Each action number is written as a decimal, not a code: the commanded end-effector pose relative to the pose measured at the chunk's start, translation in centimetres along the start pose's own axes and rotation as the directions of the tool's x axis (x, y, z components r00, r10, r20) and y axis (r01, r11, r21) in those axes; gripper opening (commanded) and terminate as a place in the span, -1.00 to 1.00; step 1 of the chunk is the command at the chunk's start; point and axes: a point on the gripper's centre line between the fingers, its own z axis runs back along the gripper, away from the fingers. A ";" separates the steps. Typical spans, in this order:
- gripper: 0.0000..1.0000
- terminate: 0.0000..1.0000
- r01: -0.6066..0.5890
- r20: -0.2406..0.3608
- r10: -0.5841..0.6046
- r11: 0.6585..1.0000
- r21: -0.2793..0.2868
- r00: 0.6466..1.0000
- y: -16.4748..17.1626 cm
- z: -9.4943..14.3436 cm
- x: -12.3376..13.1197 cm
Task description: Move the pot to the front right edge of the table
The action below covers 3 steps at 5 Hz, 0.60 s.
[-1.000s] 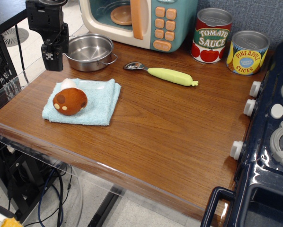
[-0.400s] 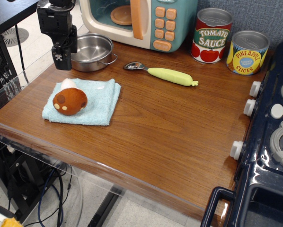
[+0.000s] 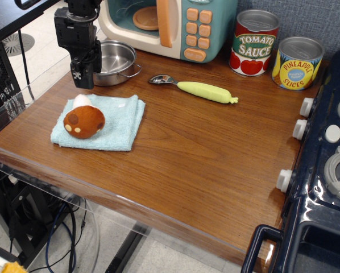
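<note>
The pot (image 3: 117,61), a small shallow shiny steel pan with a wire loop handle on its right, sits at the back left of the brown wood-grain table (image 3: 204,153), just in front of the toy microwave. My black gripper (image 3: 82,79) hangs at the pot's left rim and covers that side of it. The fingers point down. I cannot make out whether the jaws are open or shut, or whether they touch the rim.
A toy microwave (image 3: 170,25) stands behind the pot. A spoon with a yellow-green handle (image 3: 195,88) lies to the right. A mushroom toy (image 3: 83,120) rests on a light blue cloth (image 3: 102,122). Tomato sauce (image 3: 254,42) and pineapple cans (image 3: 297,62) stand at the back right. A dark blue toy stove (image 3: 323,170) fills the right side.
My gripper has moved right, from beside the pot's left side to over its left rim. The pot and the other things have not moved.
</note>
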 end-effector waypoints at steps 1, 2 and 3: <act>-1.00 -1.00 0.002 0.023 -0.001 0.998 -0.070 1.000 -0.7 1.7 0.2; -1.00 -1.00 0.005 0.027 -0.003 0.997 -0.077 1.000 -0.6 2.0 0.2; -1.00 -1.00 -0.029 0.030 0.032 0.996 -0.084 0.999 -0.2 3.3 1.4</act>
